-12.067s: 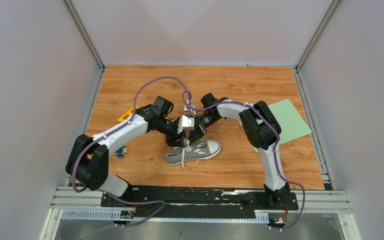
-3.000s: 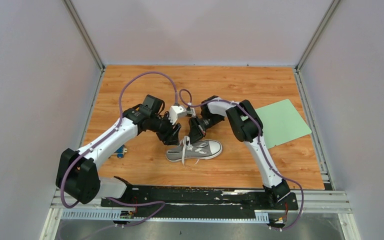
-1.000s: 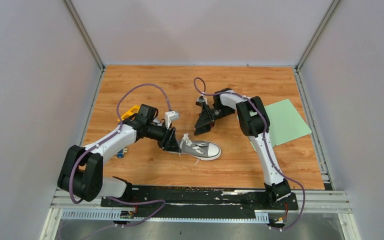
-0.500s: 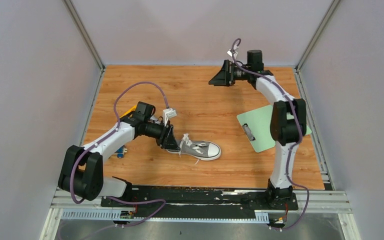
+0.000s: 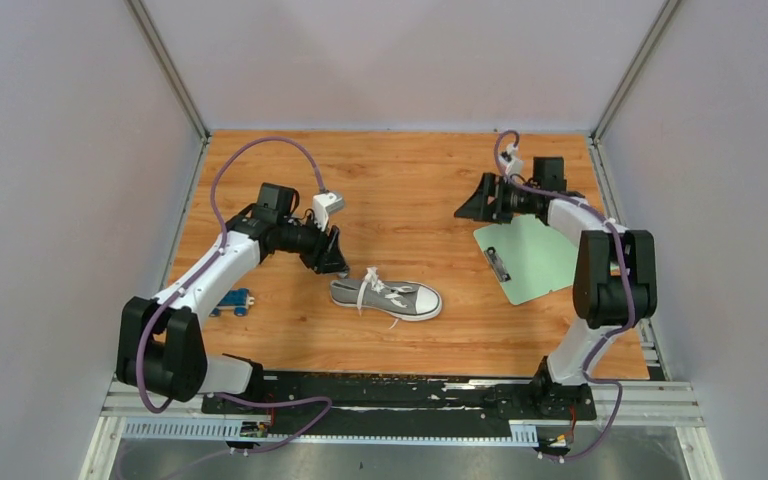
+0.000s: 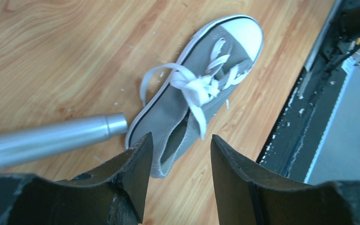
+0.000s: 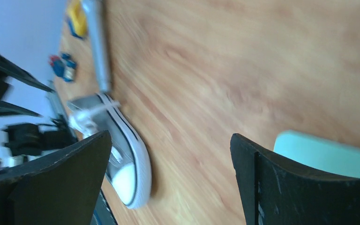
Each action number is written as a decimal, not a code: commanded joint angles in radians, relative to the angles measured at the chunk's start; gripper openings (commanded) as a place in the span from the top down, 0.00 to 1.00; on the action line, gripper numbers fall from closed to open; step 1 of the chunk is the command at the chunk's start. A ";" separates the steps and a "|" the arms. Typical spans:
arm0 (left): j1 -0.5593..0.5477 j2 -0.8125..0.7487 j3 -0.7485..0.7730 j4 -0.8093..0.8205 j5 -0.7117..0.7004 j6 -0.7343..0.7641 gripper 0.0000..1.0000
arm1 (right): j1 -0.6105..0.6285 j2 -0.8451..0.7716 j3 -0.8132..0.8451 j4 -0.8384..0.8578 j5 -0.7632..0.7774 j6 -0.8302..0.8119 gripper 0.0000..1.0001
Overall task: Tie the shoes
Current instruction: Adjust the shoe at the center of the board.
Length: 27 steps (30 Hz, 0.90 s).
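Note:
The grey sneaker (image 5: pixel 387 297) lies on its sole on the wooden table (image 5: pixel 410 180), white toe cap to the right. In the left wrist view the shoe (image 6: pixel 187 101) has its white laces (image 6: pixel 194 86) bunched in a knot at mid-tongue, with a loop to the left and one end trailing over the side. My left gripper (image 5: pixel 339 266) hovers just behind the heel, open (image 6: pixel 181 137), nothing between its fingers. My right gripper (image 5: pixel 463 210) is far from the shoe at the back right, wide open (image 7: pixel 171 136) and empty, looking back at the shoe (image 7: pixel 122 159).
A green clipboard (image 5: pixel 538 256) lies at the right under the right arm. A blue toy car (image 5: pixel 232 300) sits left of the shoe. A silver tube (image 6: pixel 51 140) lies by the heel; the right wrist view shows it (image 7: pixel 98 42) with small yellow (image 7: pixel 77 18) and blue items beyond.
The right arm swung away from the shoe to the back right, then came over the clipboard's far end. The left gripper drew back from the heel. The shoe turned a little, its heel moving toward the back.

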 commanded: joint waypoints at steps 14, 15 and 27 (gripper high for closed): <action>-0.203 0.070 0.085 -0.049 -0.162 -0.070 0.50 | 0.266 -0.113 0.031 0.058 0.542 -0.364 0.00; -0.204 0.075 0.084 -0.045 -0.155 -0.070 0.50 | 0.299 -0.179 -0.051 0.201 0.675 -0.399 0.00; -0.231 0.136 0.093 -0.014 -0.116 -0.072 0.50 | 0.213 0.062 0.125 0.053 0.064 -0.208 0.35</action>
